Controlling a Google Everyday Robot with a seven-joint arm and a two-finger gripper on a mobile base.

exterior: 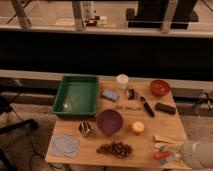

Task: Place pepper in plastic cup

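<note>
The pepper (160,155), small and red-orange, is between the gripper's bluish fingertips, above the front right corner of the wooden table (150,140). The gripper (184,153) is at the end of a bulky whitish arm that enters from the lower right. I cannot tell if it touches the pepper. The small light-blue block (110,95) sits at the back middle of the table, between the green tray and the white cup, far from the gripper.
A green tray (76,95) fills the back left. A white cup (122,80), an orange bowl (160,87), a knife (145,105) and a black object (165,108) stand at the back. A purple bowl (109,121), a metal cup (85,129), a round yellow-orange object (137,128), grapes (115,148) and a pale blue cloth (65,145) are in front.
</note>
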